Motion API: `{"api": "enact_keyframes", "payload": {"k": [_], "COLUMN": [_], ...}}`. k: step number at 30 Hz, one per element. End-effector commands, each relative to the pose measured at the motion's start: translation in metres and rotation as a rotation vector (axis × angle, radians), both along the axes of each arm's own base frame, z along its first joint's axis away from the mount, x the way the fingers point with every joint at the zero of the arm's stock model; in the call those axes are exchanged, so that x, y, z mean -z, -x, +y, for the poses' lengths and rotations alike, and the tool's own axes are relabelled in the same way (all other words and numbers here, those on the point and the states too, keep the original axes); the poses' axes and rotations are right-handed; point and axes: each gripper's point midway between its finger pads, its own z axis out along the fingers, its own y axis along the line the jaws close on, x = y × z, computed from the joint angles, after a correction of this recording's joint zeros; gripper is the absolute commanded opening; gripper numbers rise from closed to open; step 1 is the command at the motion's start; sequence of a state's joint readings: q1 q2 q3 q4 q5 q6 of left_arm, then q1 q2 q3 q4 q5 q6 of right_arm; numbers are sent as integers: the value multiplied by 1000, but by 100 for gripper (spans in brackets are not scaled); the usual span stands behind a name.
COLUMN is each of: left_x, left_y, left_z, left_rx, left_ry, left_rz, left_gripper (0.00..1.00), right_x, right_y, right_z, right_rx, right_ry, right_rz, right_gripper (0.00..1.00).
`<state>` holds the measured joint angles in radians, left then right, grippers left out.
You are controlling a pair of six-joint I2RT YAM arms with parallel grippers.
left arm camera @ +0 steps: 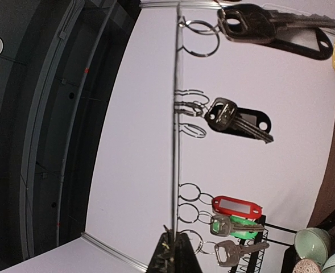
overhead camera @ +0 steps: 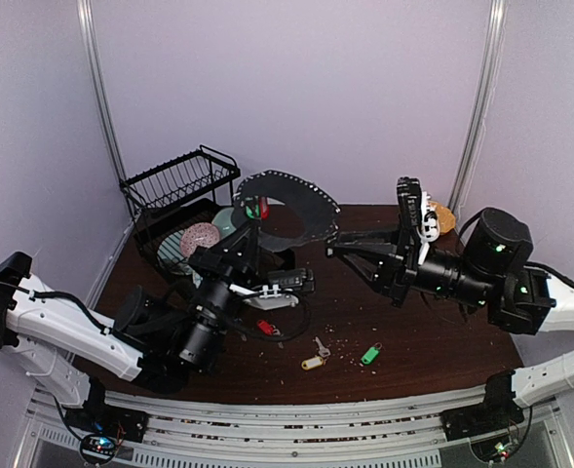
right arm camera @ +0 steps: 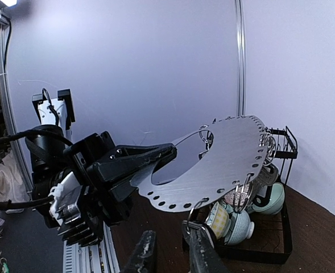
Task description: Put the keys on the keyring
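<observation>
The keyring (left arm camera: pixel 176 114) appears edge-on from the left wrist, only a thin line running up from the left jaws, which are clamped together on its rim. The topmost black-tagged key (left arm camera: pixel 258 25) is just inside the frame edge.

From the right wrist the ring shows as a flat, holed plate, tilted and held clear of the bench (overhead camera: pixel 413 331), just beyond the right jaws. Those jaws stand apart, their fingers (right arm camera: pixel 200 256) cut off at the bottom of the view. A small split ring (right arm camera: pixel 194 209) hangs from the keyring's near rim right above one fingertip — whether they touch is hard to make out.

More keys hang off the rim close to the left jaws: a red-tagged key (left arm camera: pixel 235 206), a green-tagged key (left arm camera: pixel 235 227) and an untagged key (left arm camera: pixel 238 119).

Three loose keys lie on the bench below both sets of jaws — a red one (overhead camera: pixel 267 329), a yellow one (overhead camera: pixel 313 362) and a green one (overhead camera: pixel 369 354).

Behind the ring stands a black dish rack (overhead camera: pixel 179 180) with bowls (right arm camera: pixel 235 224). An orange plate (overhead camera: pixel 444 216) is half hidden behind the right arm.
</observation>
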<state>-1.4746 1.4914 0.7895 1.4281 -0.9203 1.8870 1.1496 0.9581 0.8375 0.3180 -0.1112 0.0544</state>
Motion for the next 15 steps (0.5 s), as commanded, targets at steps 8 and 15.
{"api": "enact_keyframes", "payload": {"k": [8, 15], "left_x": [-21, -20], "left_y": [0, 0], "left_z": [11, 12], "left_rx": [10, 11], "left_ry": [107, 106], "left_rz": [4, 5], "left_gripper": [0, 0], "right_x": [-24, -17], "right_y": [-8, -13], "right_z": [-4, -6], "right_rx": [60, 89], "right_ry": [-43, -17], "right_rz": [-44, -40], "right_gripper": [10, 4]}}
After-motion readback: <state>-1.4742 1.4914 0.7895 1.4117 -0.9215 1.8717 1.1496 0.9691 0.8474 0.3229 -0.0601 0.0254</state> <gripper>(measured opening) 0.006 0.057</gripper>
